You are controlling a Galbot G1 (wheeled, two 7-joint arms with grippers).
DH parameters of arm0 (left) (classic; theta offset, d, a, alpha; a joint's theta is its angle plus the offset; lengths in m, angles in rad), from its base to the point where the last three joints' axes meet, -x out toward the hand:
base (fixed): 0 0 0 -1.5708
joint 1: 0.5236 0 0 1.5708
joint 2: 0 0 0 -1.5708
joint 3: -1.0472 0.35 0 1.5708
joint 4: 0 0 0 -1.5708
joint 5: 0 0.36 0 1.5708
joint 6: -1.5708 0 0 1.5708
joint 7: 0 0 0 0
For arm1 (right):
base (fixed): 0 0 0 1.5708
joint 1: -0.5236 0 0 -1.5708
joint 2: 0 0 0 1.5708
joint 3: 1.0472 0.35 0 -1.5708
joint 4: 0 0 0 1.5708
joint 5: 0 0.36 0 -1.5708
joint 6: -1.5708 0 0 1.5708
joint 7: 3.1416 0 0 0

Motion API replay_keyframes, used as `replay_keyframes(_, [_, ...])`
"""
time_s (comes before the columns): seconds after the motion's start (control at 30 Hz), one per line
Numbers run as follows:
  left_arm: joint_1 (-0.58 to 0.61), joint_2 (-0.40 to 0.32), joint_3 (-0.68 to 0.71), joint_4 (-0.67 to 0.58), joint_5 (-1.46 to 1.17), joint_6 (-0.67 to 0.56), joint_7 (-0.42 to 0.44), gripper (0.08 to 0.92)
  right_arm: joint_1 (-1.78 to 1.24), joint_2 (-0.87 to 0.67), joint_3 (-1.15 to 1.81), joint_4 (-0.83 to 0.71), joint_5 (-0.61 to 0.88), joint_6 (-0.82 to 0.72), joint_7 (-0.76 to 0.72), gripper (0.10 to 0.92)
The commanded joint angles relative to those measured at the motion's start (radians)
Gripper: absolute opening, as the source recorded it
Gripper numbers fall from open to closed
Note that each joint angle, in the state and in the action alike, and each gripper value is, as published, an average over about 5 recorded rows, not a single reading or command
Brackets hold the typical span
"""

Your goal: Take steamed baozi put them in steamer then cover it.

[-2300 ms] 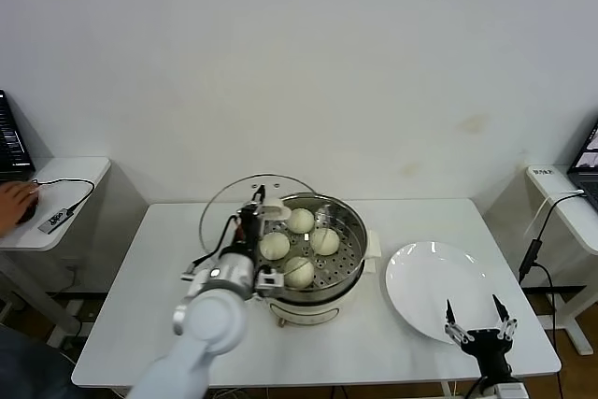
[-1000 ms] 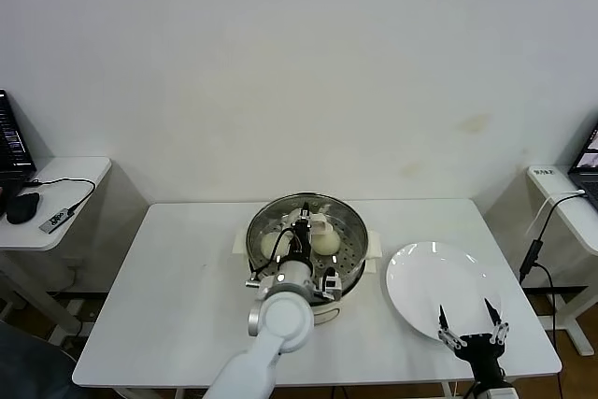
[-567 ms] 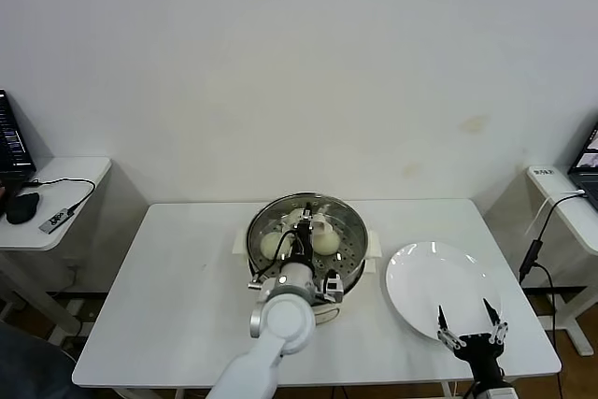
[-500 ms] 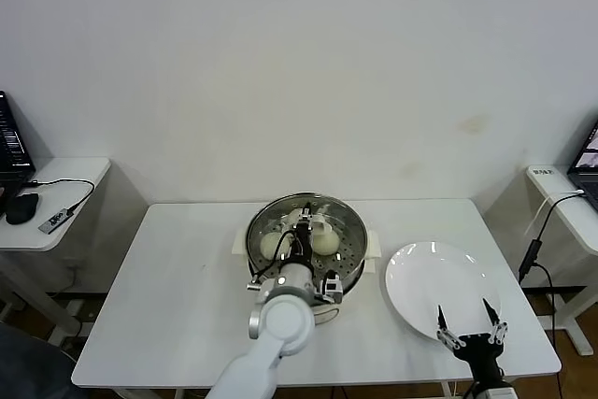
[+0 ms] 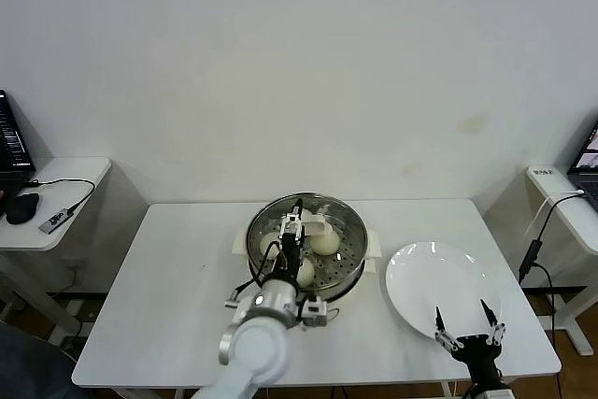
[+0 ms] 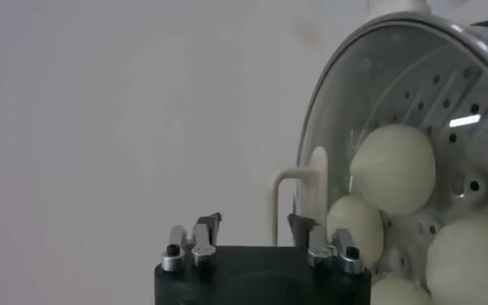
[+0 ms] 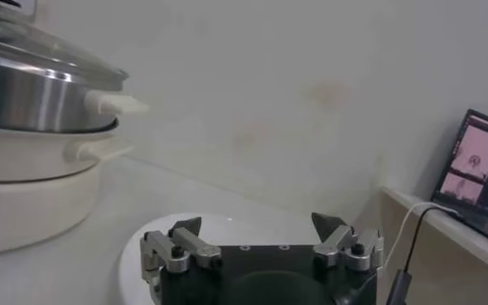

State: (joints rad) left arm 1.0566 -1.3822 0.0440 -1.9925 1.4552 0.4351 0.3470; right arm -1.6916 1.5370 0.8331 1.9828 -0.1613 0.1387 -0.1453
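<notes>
R gripper point(image 5: 466, 335) was parked at the table's point(image 5: 168, 296) near edge, fingers spread wide, nothing held, just in front of the white plate point(image 5: 439, 287). L gripper point(image 5: 293, 227) was positioned above the cover point(image 5: 307, 231), jaws apart, w/ the lid's cream handle point(image 6: 296, 203) seen just beyond the fingertips, not gripped. The cover was seated on the steamer point(image 5: 349, 268) at table centre. Steamed baozi point(image 6: 393, 169) were seen inside, through the glass, beyond the gripper.
</notes>
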Motion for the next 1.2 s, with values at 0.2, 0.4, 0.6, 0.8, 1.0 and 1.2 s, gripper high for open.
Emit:
replay_keyframes(0.2, [0.438, 0.247, -0.342, -0.344, -0.969, -0.225, -0.372, 0.821, -0.041, -0.054, -0.028, 0.009, 0.069, 0.027, 0.017, 0.823])
replay_keyframes(0.4, [0.557, 0.222, -0.541, -0.270, -1.552, -0.367, -0.543, 0.823, -0.088, -0.125, -0.061, 0.019, 0.141, 0.060, 0.042, 0.823])
replay_keyframes(0.6, [0.669, 0.193, -0.565, -0.245, -1.736, -0.438, -0.572, 0.823, -0.170, -0.247, -0.105, 0.046, 0.286, 0.040, 0.058, 0.823])
replay_keyframes(0.8, [0.760, 0.158, -0.558, -0.161, -1.709, -0.567, -0.559, 0.823, -0.227, -0.335, -0.143, 0.067, 0.350, 0.025, 0.095, 0.823])
replay_keyframes(1.0, [0.796, 0.108, -0.567, -0.145, -1.712, -0.590, -0.536, 0.823, -0.229, -0.329, -0.185, 0.096, 0.358, -0.016, 0.102, 0.823])
replay_keyframes(1.2, [0.828, 0.076, -0.559, -0.162, -1.699, -0.554, -0.509, 0.823, -0.229, -0.333, -0.219, 0.112, 0.378, -0.008, 0.075, 0.823])
